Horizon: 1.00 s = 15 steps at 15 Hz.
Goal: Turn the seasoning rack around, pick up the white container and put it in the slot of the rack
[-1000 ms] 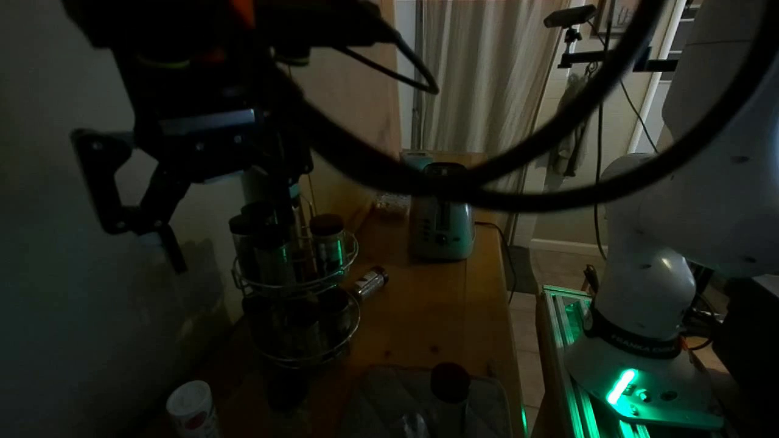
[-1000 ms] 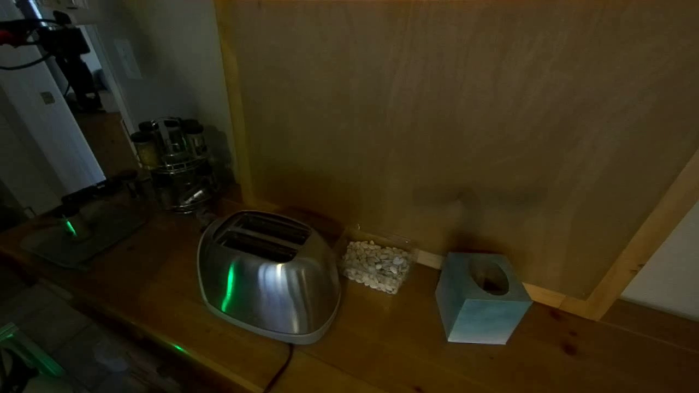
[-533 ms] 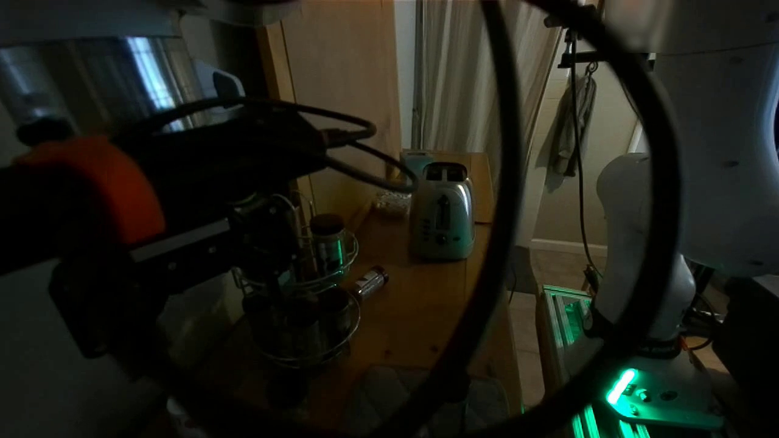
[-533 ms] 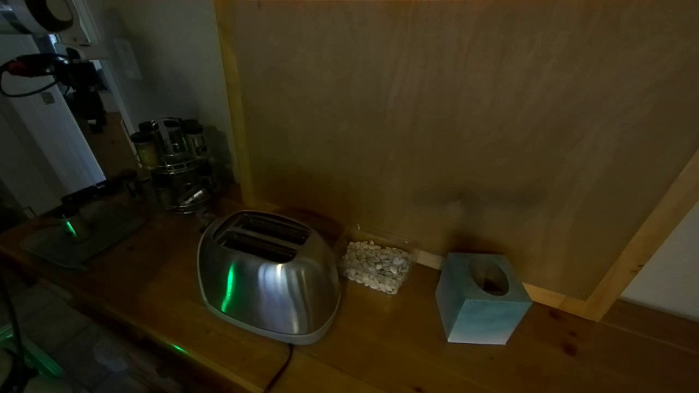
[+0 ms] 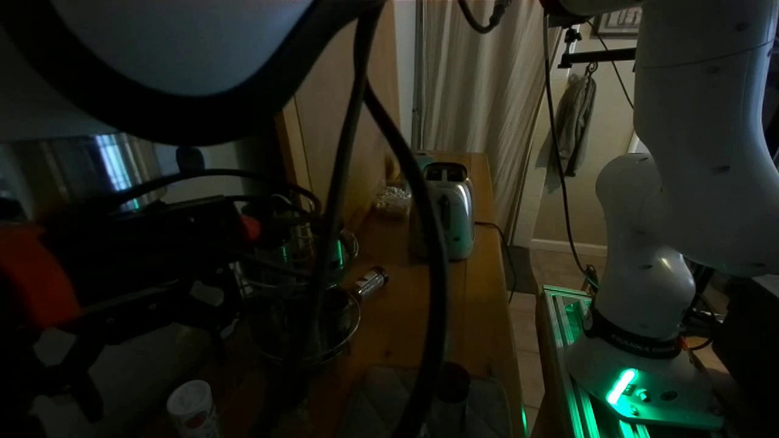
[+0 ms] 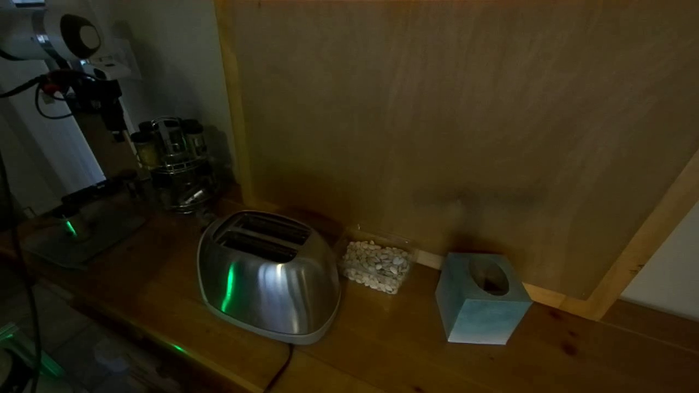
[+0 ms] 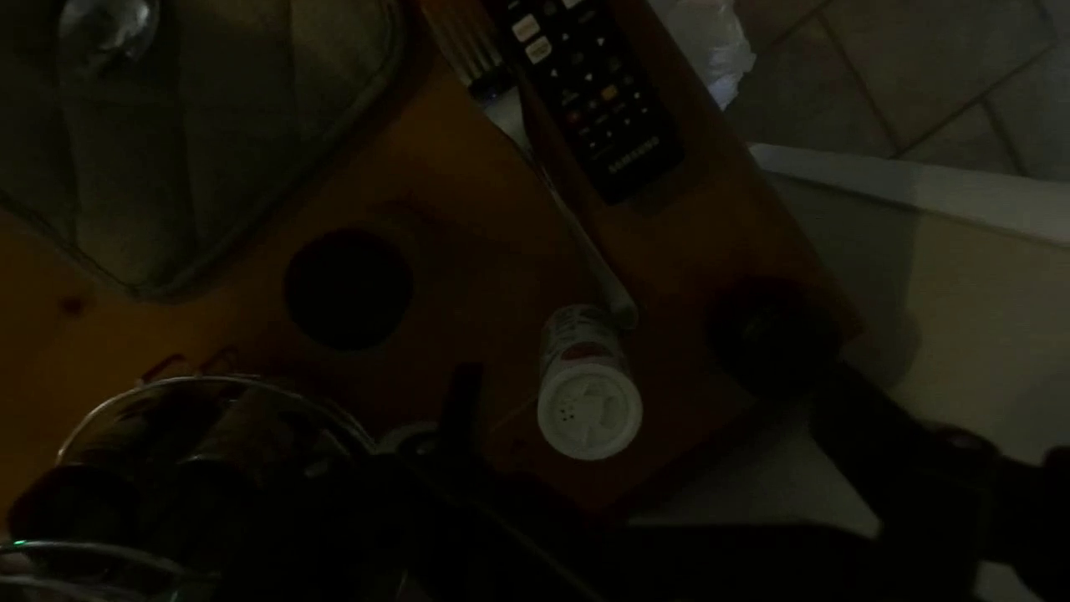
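Left to right in an exterior view, the claw (image 7: 648, 385) comes first: over the last second it has come lower, near the rack (image 6: 183, 165), and the wrist view shows its fingers (image 7: 464, 410) well apart, gripping nothing. Next is the white container (image 5: 193, 404), upright on the counter (image 5: 397, 322) where it was a second ago; in the wrist view it shows between the fingers, touching neither, so this looks like an approach to pick it up. Its lid has small holes, and its contents are hidden. The rack follows, with dark-lidded jars (image 6: 195, 141) on both tiers. They stand as before, so it seems not to have turned in this stretch, and I cannot tell which slot is meant. One jar (image 6: 146, 154) looks to hold something yellowish; the rest are too dark to read. Beside the rack a loose jar (image 5: 368, 283) lies on its side. Beyond it a clear tub (image 5: 391, 210) holds pale pebbles (image 6: 377, 262), then comes the toaster (image 6: 270, 289), and nearer, another jar (image 5: 453, 389) stands on the mat (image 5: 374, 404).
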Each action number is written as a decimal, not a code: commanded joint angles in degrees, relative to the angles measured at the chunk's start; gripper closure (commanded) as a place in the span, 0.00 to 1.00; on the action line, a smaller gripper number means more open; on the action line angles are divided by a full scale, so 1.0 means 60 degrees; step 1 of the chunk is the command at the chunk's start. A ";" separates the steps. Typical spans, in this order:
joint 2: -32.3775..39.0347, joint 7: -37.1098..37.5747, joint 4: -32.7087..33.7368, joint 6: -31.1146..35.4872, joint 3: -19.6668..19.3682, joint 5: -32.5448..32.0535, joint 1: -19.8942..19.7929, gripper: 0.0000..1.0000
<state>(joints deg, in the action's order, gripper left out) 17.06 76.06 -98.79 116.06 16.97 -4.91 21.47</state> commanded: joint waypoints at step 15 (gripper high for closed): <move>0.1208 -0.0422 0.0407 0.0722 -0.0987 -0.1774 0.0894 0.00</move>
<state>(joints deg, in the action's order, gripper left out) 23.03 73.98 -97.69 119.69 12.26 -13.78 25.91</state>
